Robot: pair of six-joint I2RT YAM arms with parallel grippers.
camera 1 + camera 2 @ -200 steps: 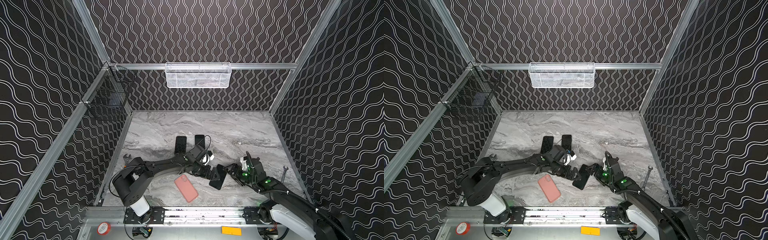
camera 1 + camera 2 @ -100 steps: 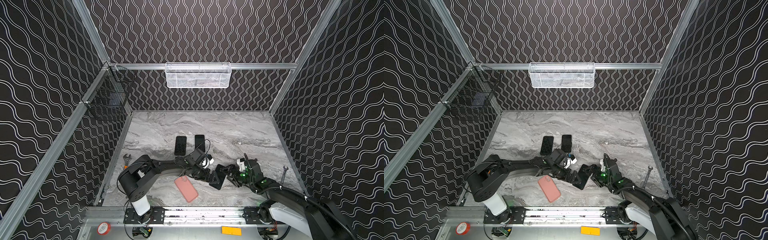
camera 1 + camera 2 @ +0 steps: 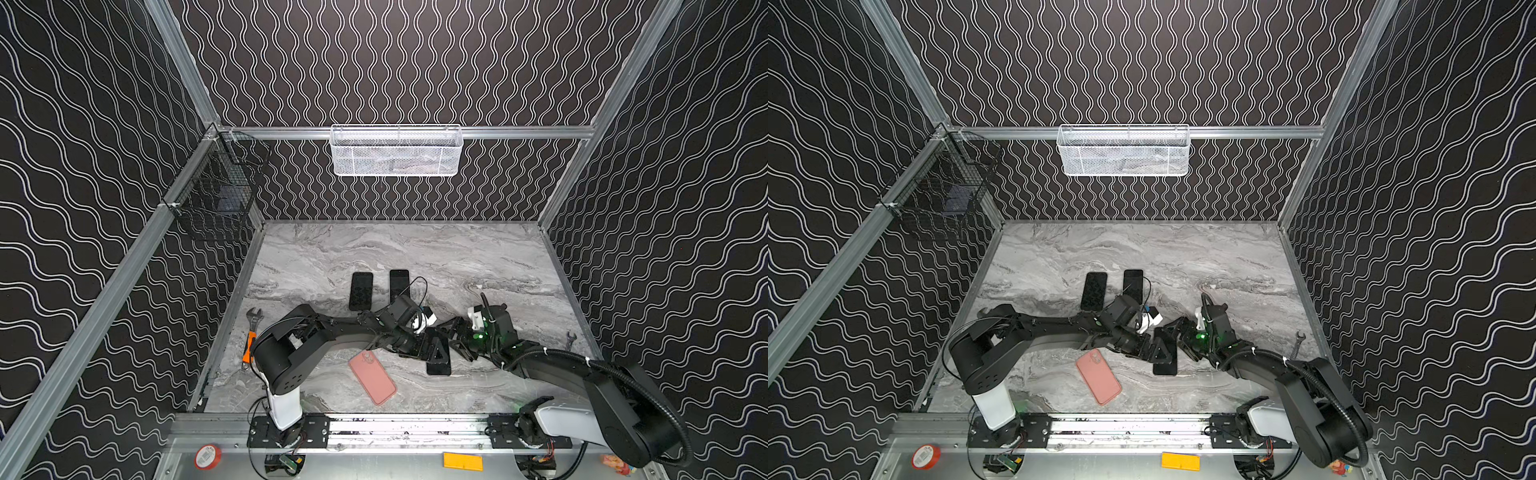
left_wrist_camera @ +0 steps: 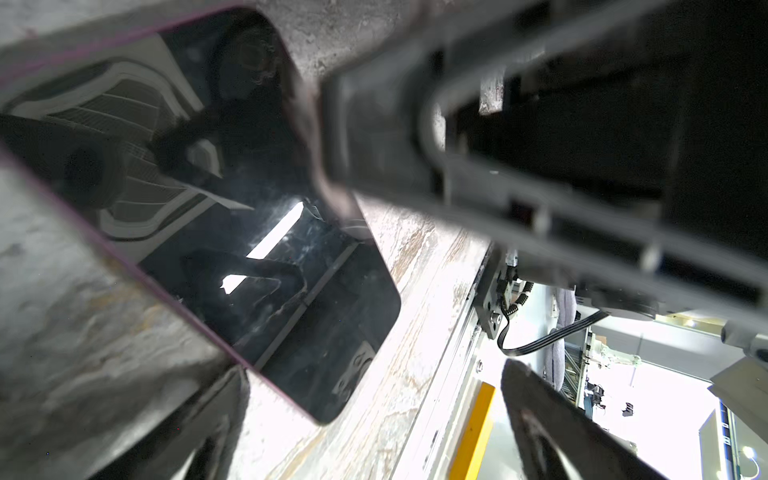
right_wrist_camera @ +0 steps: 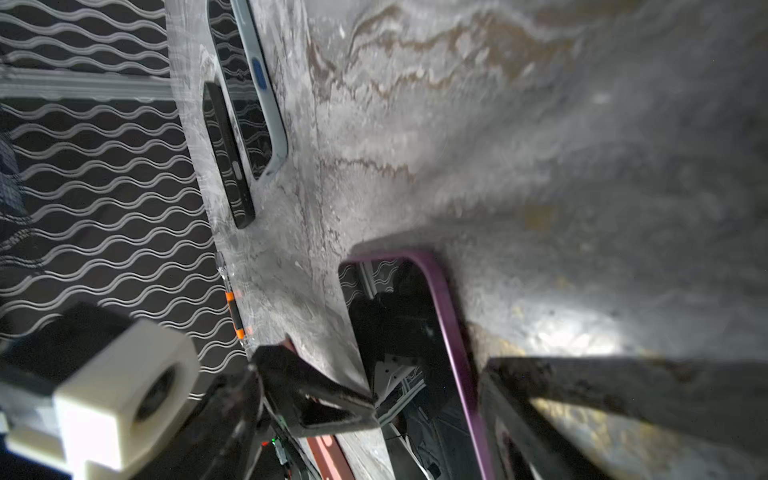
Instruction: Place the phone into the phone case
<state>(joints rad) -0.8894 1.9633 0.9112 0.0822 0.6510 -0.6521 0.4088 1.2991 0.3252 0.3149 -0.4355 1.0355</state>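
The phone (image 3: pixel 439 368) (image 3: pixel 1165 368), with a dark screen and a purple rim, lies flat on the marble table, its length running front to back. The pink phone case (image 3: pixel 372 382) (image 3: pixel 1099 376) lies face down to its left, apart from it. My left gripper (image 3: pixel 428 353) (image 4: pixel 376 374) is open, one finger (image 4: pixel 224 399) at the phone's (image 4: pixel 249 257) rim and its corner between the jaws. My right gripper (image 3: pixel 455 338) (image 5: pixel 380 419) is open and straddles the phone (image 5: pixel 415 353) across its width, one finger (image 5: pixel 523 415) beside the purple edge.
Two more phones (image 3: pixel 360 291) (image 3: pixel 399 284) lie side by side behind the grippers. An orange-handled wrench (image 3: pixel 250 336) rests by the left wall and a small wrench (image 3: pixel 570 338) by the right wall. A white basket (image 3: pixel 396 151) and a black wire basket (image 3: pixel 216 195) hang on the walls.
The phone has turned from a slant to lie straight, front to back. Both grippers have shifted with it, and their jaws stand as wide as before.
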